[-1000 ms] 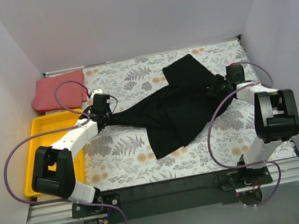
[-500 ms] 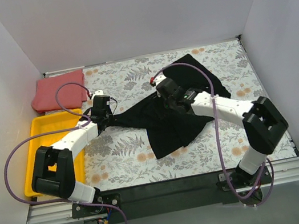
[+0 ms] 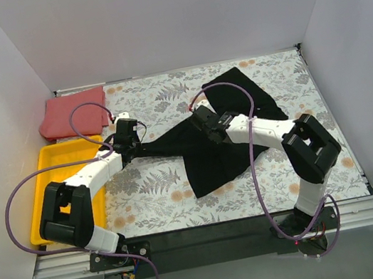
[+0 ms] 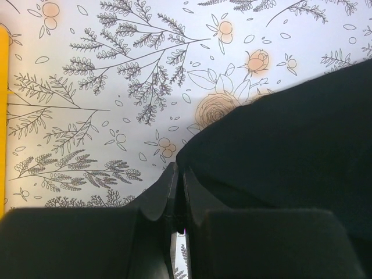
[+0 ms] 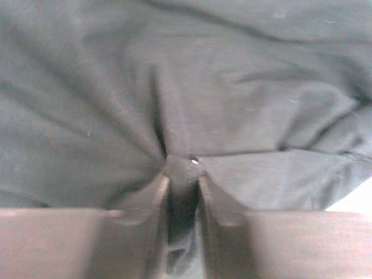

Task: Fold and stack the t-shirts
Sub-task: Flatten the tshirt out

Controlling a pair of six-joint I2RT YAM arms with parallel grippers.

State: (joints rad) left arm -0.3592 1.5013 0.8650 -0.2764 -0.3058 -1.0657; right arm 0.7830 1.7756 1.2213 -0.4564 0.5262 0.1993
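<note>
Within the last second the right pincer [image 3: 203, 120] has swung from the right side of the black shirt [image 3: 212, 164], near the right edge of the tabletop, across to the shirt's middle. Its wrist view shows it now closing on a bunched ridge of black cloth. The left pincer [image 3: 132, 145] has not moved and stays closed on the shirt's stretched left tip. The shirt lies crumpled across the middle of the tabletop, not yet flat. The red shirt [image 3: 73, 113] sits in the far left corner and looks already folded. The right arm seems to be regripping to spread the black shirt before any fold.
</note>
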